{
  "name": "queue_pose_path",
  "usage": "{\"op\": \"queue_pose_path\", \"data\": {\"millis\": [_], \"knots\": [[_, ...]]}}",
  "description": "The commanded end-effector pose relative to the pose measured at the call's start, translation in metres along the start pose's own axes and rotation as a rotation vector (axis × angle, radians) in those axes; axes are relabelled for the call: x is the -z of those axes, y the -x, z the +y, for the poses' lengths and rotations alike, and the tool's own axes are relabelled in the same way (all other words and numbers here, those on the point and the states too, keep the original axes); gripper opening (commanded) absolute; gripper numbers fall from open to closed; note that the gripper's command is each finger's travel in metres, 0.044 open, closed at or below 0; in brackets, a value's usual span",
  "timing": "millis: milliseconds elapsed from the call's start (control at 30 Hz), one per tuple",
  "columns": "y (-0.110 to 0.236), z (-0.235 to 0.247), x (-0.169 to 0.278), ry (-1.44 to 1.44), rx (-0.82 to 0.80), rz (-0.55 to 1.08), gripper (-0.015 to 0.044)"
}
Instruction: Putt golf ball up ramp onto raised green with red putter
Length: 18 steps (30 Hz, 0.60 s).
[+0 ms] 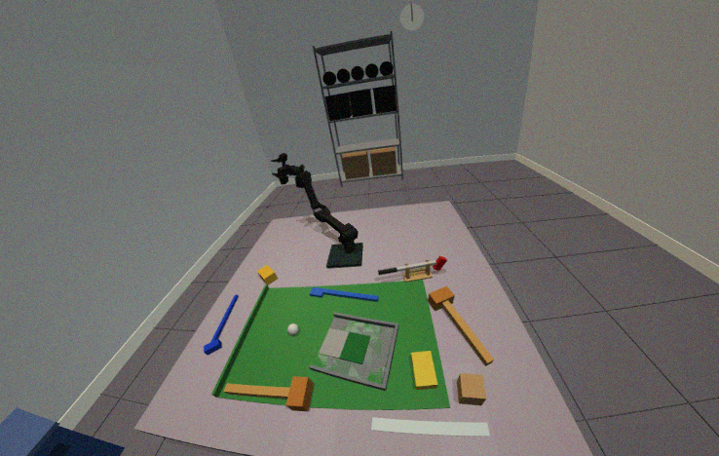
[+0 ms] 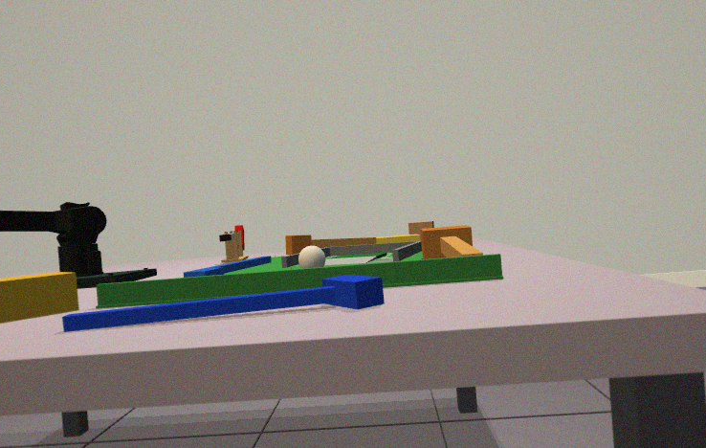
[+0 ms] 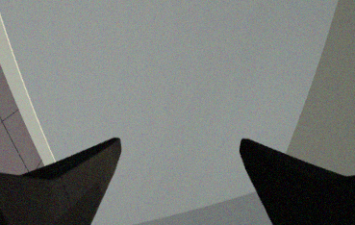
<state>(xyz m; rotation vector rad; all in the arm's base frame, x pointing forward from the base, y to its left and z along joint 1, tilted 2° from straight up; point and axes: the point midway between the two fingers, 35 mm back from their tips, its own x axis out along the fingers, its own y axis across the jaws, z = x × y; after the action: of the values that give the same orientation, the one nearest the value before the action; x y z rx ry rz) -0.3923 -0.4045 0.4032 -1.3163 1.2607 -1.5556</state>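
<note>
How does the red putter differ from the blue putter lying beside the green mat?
The red putter rests raised on a small wooden stand near the arm's base; the blue putter lies flat on the table. Red has a pale shaft and dark grip; blue is one colour throughout. Neither is held.

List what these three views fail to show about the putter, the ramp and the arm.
- Red putter: exterior view shows only its head and dark grip end-on; the wooden stand covers the shaft.
- Ramp: slope unreadable from above; in the exterior view the ball and green wall hide it.
- Gripper: open, facing wall; cut off by the exterior view's left edge.
</note>
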Motion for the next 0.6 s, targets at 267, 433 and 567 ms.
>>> {"op": "queue_pose_path", "data": {"millis": [267, 433, 567], "knots": [[0.018, -0.083, -0.031, 0.291, 0.167, 0.017, 0.044], [0.042, -0.15, -0.056, 0.542, 0.331, 0.068, 0.044], [0.069, -0.203, -0.083, 0.75, 0.474, 0.13, 0.044]]}}
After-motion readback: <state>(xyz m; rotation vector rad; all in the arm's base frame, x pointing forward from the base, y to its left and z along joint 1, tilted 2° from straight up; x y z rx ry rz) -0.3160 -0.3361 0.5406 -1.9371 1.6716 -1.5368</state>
